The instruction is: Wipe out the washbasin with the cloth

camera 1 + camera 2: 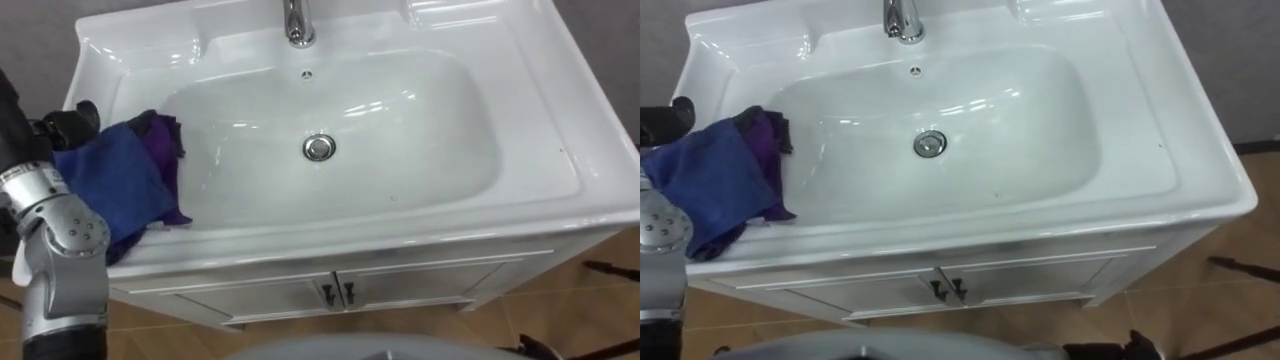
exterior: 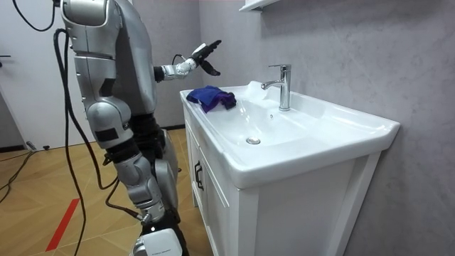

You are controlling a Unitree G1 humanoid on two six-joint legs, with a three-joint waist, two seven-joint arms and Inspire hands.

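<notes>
- The basin (image 1: 520, 190) was glossy white ceramic, a rounded rectangular bowl set in a white cabinet (image 1: 420, 283).
- A chrome tap (image 1: 297, 22) stood at the back rim, and a round chrome drain (image 1: 318, 147) sat in the bowl's floor.
- The cloth (image 1: 115, 180), soft, blue and purple, lay crumpled on the basin's left rim, with an edge hanging into the bowl.
- The left hand (image 2: 202, 55) was raised above that rim, its fingers (image 2: 212, 47) spread straight, holding nothing and clear of the cloth.
</notes>
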